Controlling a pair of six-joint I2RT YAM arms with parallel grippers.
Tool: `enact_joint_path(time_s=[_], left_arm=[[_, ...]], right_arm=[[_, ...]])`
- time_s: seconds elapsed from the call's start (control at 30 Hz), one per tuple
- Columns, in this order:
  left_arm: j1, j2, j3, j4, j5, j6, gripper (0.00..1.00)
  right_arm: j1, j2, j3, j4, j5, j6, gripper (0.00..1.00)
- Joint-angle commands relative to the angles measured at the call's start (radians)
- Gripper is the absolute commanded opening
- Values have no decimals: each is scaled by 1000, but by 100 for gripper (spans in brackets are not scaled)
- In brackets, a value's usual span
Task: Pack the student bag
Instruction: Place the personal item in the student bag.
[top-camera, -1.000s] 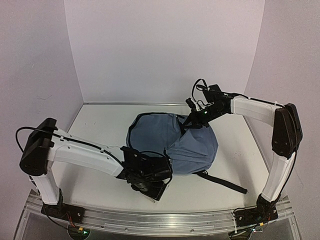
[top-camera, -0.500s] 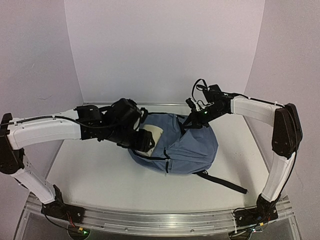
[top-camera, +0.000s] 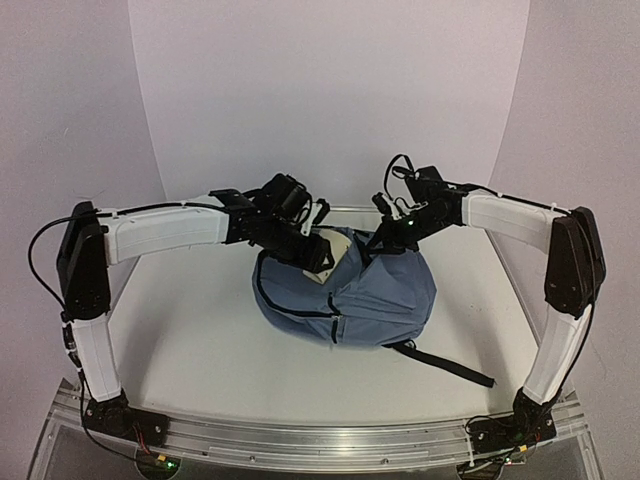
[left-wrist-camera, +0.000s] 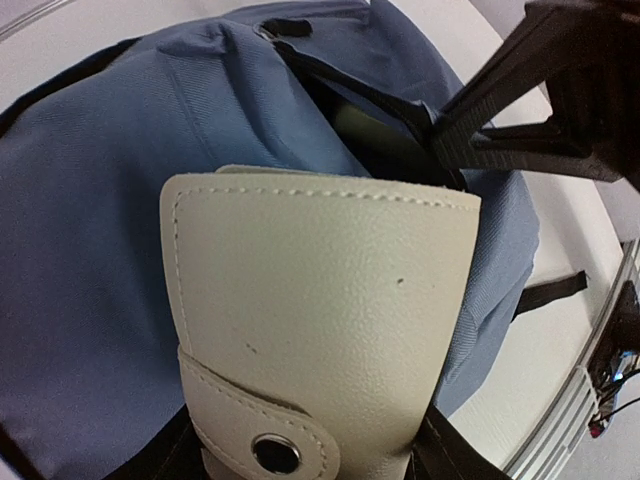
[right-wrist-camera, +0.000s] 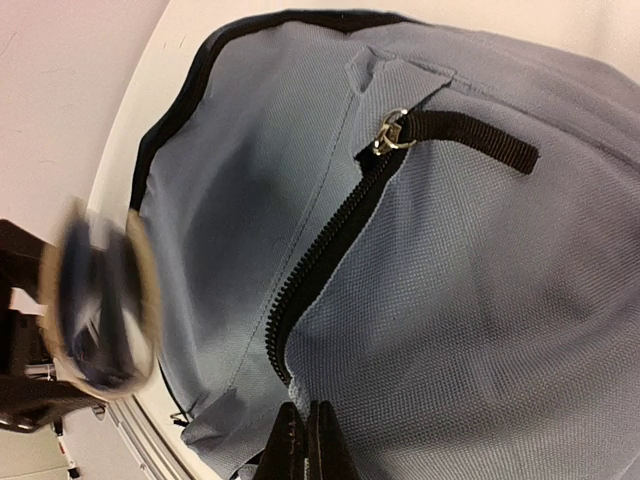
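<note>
Left fingers (left-wrist-camera: 445, 462): I've got them clamped on either side of a cream case, held up over the bag's far-left edge.
Cream case (left-wrist-camera: 320, 310): stitched, leather-look, with a flap and snap stud near my grip; its free end points at the bag's opening.
Student bag (top-camera: 350, 295): sitting mid-counter, soft slate-blue fabric, rounded and slumped, with black trim.
Zipper (right-wrist-camera: 310, 260): black teeth across the blue cloth, with a metal ring pull on a black tab; a dark opening shows behind the case.
Right fingers (right-wrist-camera: 288, 445): pressed together, pinching the bag's fabric beside the zipper, top edge drawn up.
Strap (top-camera: 450, 365): black, trailing near-right over the counter (top-camera: 190, 330).
</note>
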Motion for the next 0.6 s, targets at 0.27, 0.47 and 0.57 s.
enact_joint_path(time_s=[0.27,0.47,0.57], left_arm=[[16,239,321,-124,210,292,48],[49,319,409,-174,247,281,51],[57,345,449,-195,257,285,59]], right_arm=[[-11,-114,11,31,43,-4,0],[-11,-133,-10,37,44,-9,0],[-11,-135,-23,41,35,-10,0]])
